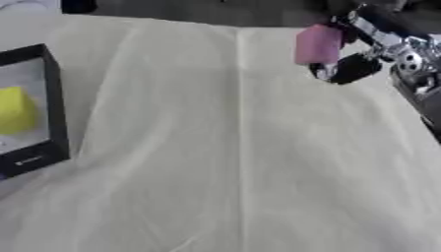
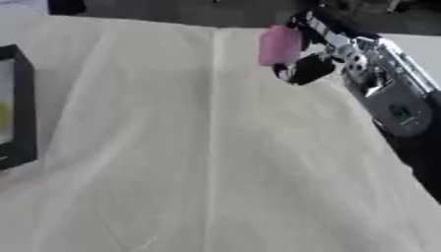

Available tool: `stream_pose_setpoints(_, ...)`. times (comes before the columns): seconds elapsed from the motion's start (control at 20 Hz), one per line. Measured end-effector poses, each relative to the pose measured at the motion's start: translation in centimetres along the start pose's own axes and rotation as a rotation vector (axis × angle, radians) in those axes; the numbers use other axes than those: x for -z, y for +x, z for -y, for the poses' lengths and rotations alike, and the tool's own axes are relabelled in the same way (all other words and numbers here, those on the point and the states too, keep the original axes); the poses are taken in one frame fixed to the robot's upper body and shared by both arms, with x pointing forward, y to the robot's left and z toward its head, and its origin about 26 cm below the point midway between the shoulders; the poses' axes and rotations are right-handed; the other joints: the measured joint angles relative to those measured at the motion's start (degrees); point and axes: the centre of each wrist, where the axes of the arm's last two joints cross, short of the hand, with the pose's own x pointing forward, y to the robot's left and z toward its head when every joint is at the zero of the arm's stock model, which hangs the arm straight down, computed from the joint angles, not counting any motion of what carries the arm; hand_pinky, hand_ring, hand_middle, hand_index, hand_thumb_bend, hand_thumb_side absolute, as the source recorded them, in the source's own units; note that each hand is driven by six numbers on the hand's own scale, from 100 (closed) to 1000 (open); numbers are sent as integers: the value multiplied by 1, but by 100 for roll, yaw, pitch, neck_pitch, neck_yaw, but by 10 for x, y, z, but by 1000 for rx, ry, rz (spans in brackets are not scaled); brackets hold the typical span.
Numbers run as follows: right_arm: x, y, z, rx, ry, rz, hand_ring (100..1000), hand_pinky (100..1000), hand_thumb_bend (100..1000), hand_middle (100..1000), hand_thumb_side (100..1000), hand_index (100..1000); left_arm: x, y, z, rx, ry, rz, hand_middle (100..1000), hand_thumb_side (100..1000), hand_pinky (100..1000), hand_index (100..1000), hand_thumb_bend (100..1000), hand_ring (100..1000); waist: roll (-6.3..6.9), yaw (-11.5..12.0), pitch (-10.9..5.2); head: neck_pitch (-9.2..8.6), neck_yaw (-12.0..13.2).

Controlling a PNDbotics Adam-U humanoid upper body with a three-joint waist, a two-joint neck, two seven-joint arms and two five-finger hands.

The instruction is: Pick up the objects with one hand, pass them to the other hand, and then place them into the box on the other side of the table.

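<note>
My right hand (image 1: 358, 59) reaches in from the two o'clock corner, its fingers curled around a pink block (image 1: 318, 45) and holding it above the far end of the cloth-covered table (image 1: 241, 162). The block hangs upright, pinched between my dark fingertips (image 1: 351, 69) below and the silver-jointed hand behind it. At nine o'clock, at the table's left edge, stands the black-rimmed box (image 1: 53, 98) with a yellow object (image 1: 15, 109) lying inside it, well apart from the pink block. A long crease runs down the pale cloth from twelve to six o'clock. My left hand shows in neither eye's view.
</note>
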Motion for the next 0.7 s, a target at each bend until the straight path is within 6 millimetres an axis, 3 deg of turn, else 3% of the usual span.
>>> stream_pose_setpoints(0.35, -15, 35, -19, 17, -142, 66, 575, 685, 100, 418, 100, 503, 1, 3, 2, 102, -58, -57, 817, 970, 812, 903, 227, 721, 90, -29, -37, 0, 212)
stream_pose_setpoints(0.7, -21, 60, -44, -40, -312, 135, 579, 688, 126, 430, 100, 512, 8, 21, 15, 238, -279, -99, 818, 972, 814, 902, 232, 729, 130, -37, -86, 7, 311)
